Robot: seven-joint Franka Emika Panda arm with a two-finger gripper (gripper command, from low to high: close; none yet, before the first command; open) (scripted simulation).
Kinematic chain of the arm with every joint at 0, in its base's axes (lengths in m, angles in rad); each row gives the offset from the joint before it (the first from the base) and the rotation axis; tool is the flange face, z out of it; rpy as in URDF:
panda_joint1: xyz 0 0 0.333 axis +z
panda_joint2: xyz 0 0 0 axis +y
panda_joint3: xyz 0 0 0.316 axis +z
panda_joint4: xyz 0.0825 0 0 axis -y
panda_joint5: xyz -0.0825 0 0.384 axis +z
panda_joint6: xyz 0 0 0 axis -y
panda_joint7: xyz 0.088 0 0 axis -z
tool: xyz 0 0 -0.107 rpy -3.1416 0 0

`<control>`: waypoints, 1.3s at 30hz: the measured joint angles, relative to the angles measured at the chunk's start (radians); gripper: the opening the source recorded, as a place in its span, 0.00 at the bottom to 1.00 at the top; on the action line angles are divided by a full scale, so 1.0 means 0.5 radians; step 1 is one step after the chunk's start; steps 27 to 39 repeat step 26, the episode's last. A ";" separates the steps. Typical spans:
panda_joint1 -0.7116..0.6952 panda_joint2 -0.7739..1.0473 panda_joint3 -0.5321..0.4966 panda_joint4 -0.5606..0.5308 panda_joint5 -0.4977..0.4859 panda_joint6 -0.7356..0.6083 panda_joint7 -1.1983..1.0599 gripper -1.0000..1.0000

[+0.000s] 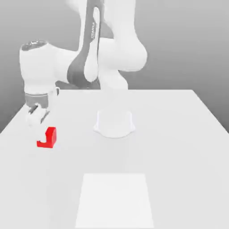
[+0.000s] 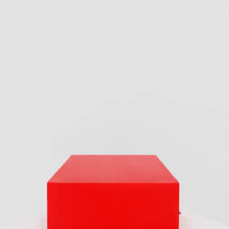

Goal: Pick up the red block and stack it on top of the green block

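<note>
Where the exterior view takes in the whole scene, the robot arm (image 1: 82, 58) rises from its round-edged base (image 1: 115, 125), white with dark grey sections, and bends over toward 9 o'clock before its wrist (image 1: 38, 89) turns down. The hand (image 1: 43, 137) is at the lower end of that wrist, drawn in narrow and closed on the red block (image 1: 51, 136). Taken from the middle of the frame, the block lies between 8 and 9 o'clock; taken from the base, it lies close to 9 o'clock. A pale part of the hand covers some of the block, so that its visible red has a notched outline; whether its underside touches the surface (image 1: 165, 156) cannot be told. The surface is light grey, set against a darker grey background (image 1: 179, 44). At 6 o'clock from the base, well apart from the block, a flat white patch (image 1: 114, 201) with straight edges is seen on the surface, near the viewer

As for the hand view, the red block is seen close up, with a bright, plain side face and a slightly duller upper face that narrows with distance. Pale grey extends beyond it. Just beside one edge of the block are a tiny dark spot (image 2: 180, 213), too small to identify, and a whitish curved area (image 2: 201, 222)
</note>
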 joint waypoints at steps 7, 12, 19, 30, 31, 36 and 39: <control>-0.558 -0.078 -0.351 0.015 -0.183 -0.092 0.012 0.00; -0.736 -0.033 -0.558 0.026 -0.151 -0.078 -0.062 0.00; -0.508 0.238 -0.692 0.039 0.264 0.144 -0.352 0.00; -0.429 0.517 -0.679 0.035 0.564 0.424 -0.559 0.00; -0.429 0.517 -0.679 0.035 0.564 0.424 -0.559 0.00; -0.429 0.517 -0.679 0.035 0.564 0.424 -0.559 0.00; -0.429 0.517 -0.679 0.035 0.564 0.424 -0.559 0.00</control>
